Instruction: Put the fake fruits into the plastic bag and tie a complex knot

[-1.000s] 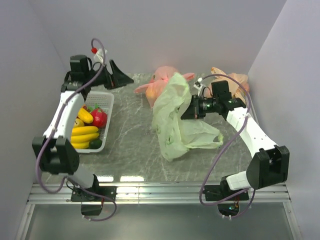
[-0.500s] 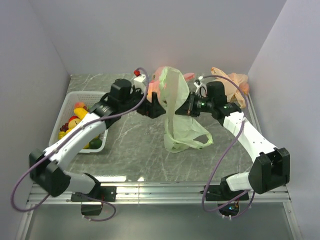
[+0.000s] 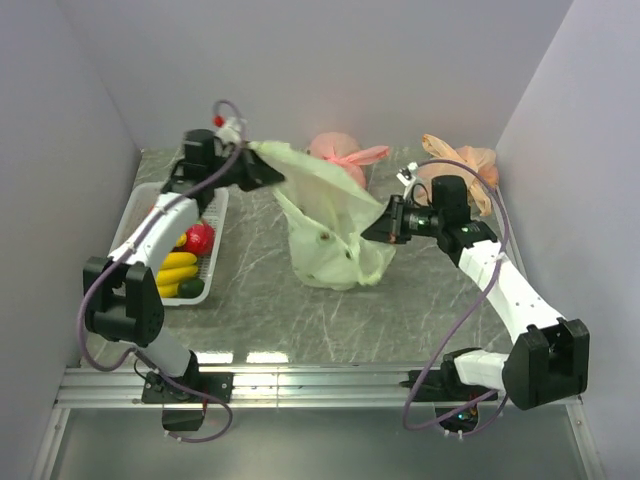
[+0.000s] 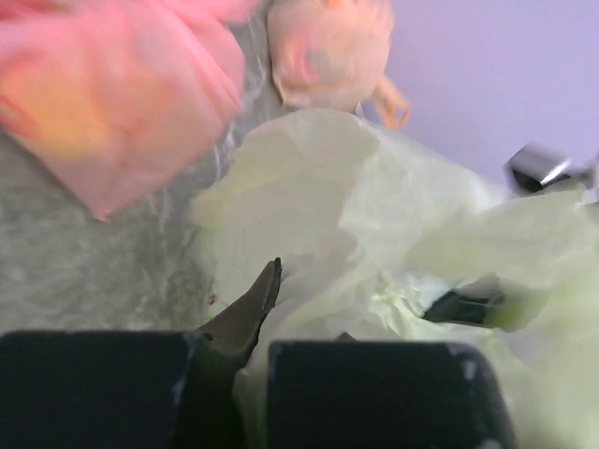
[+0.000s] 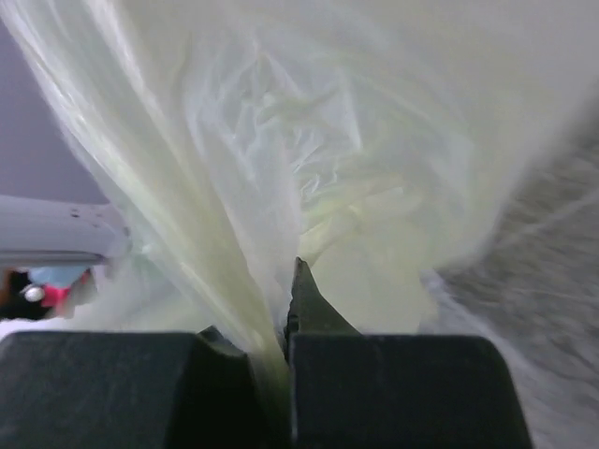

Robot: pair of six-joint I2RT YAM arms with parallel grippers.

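Observation:
The pale-green plastic bag (image 3: 325, 215) hangs stretched between both grippers above the middle of the table. My left gripper (image 3: 262, 172) is shut on its upper left edge, and film bunches around the dark finger (image 4: 248, 313). On the bag's right side my right gripper (image 3: 385, 226) is shut, with film pinched beside its fingertip (image 5: 304, 297). The bag (image 5: 328, 168) fills the right wrist view. The fake fruits lie in a white basket (image 3: 216, 218) at the left: yellow bananas (image 3: 170, 270), a red piece (image 3: 200, 238) and a dark green piece (image 3: 190, 288). No knot shows on the green bag.
A pink knotted bag (image 3: 338, 152) lies at the back behind the green bag, large in the left wrist view (image 4: 122, 84). An orange-tan knotted bag (image 3: 465, 165) sits at the back right. Walls close in on the left, back and right.
My left gripper came from the basket to the bag, shut on its edge and pulled it back toward the far left, spreading the bag wide. The right gripper kept its hold and shifted slightly.

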